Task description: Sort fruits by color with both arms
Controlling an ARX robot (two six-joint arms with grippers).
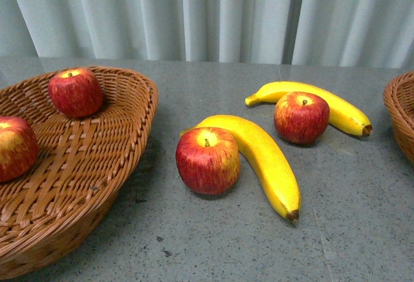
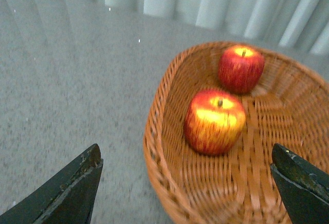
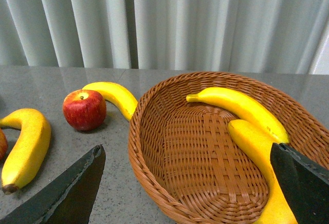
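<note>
Two grippers, each seen only from its own wrist cam; neither arm shows in front view. L gripper (image 2: 186, 152) hangs above the left basket (image 1: 145, 101), aimed nearly level, only slightly down. Its fingers (image 2: 72, 188) are spread wide, w/ nothing between them and touching nothing. R gripper (image 3: 187, 149) hangs almost level over the right basket (image 3: 154, 95), at the table end opposite the left basket. Its fingers are wide apart too, and empty.

Counts: 4 apples, 4 bananas, 2 baskets.

- Inside left basket: 2 apples, back apple (image 1: 76, 92) by the far wall and front apple (image 1: 14, 147), apart from each other.
- On the grey table (image 1: 213, 249), near left basket's rim: near apple (image 1: 207, 160), touching near banana (image 1: 268, 159), which curves round its side away from the basket.
- Farther from left basket: far apple (image 1: 301, 117) up against far banana (image 1: 343, 110), which lies behind it.
- Farthest from left basket, in the right basket: back-wall banana (image 3: 236, 106) and gripper-side banana (image 3: 254, 147), close alongside each other. The latter is partly hidden by an R finger.
</note>
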